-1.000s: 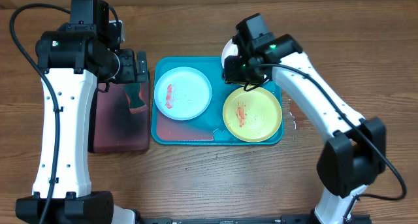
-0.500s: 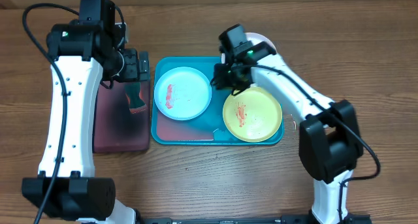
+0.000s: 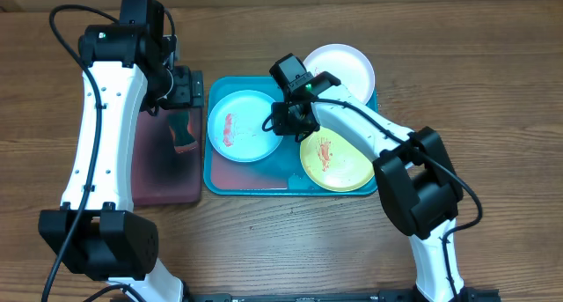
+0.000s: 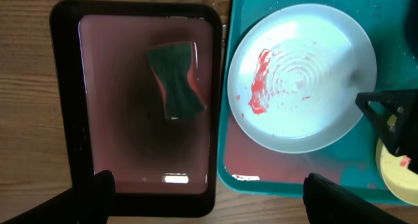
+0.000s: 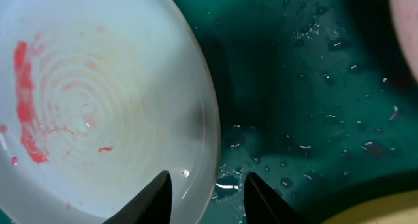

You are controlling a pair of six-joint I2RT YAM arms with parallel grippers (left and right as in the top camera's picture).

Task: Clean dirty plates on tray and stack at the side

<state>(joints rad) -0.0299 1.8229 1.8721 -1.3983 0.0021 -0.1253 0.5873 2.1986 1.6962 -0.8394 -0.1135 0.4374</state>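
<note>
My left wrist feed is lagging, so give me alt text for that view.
A blue plate with a red smear sits on the turquoise tray at right. At left, a green sponge lies in a black-rimmed pink tray. The left gripper is open, its fingertips showing at the bottom edge.

My right end effector (image 3: 283,119) at the edge of the light blue plate (image 3: 242,126), smeared yellow plate (image 3: 343,165) beside it on the turquoise tray (image 3: 251,180), white plate (image 3: 341,69) at its far corner, my left end effector (image 3: 182,89) near the sponge (image 3: 183,130) in the pinkish tray (image 3: 158,174)
</note>
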